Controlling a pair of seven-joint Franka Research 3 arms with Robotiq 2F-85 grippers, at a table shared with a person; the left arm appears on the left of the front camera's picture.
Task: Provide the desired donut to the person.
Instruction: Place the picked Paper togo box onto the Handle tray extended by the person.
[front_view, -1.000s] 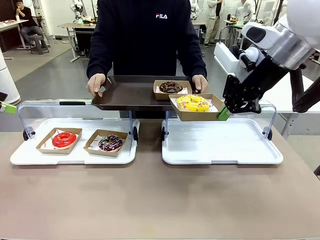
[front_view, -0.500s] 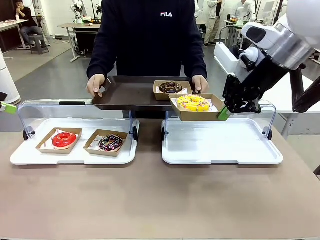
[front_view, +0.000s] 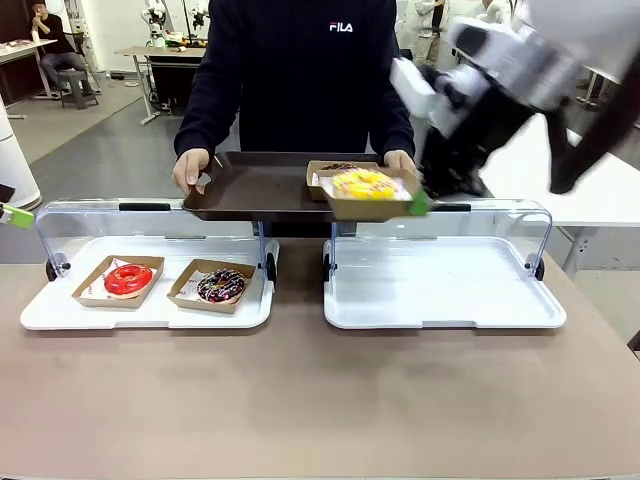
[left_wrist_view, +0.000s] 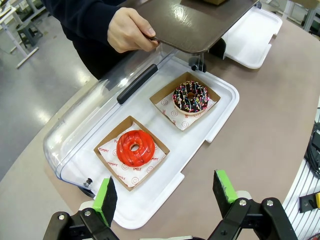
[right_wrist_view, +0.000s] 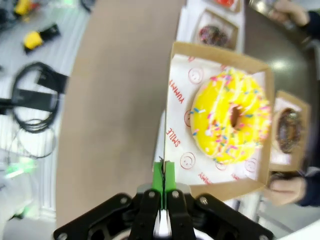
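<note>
I had the right pincer (right_wrist_view: 163, 181) clamped on the yellow donut box (right_wrist_view: 220, 188), seemingly over the tray (front_view: 258, 186) of the person (front_view: 300, 90), left pincer (left_wrist_view: 165, 189) released.

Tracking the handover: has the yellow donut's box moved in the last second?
Yes. Against the right clear lid, the yellow donut's box moved left and up, toward the brown tray.

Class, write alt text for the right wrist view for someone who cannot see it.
The right gripper pinches the edge of a cardboard tray holding a yellow sprinkled donut; a chocolate donut sits beyond on a dark tray.
</note>
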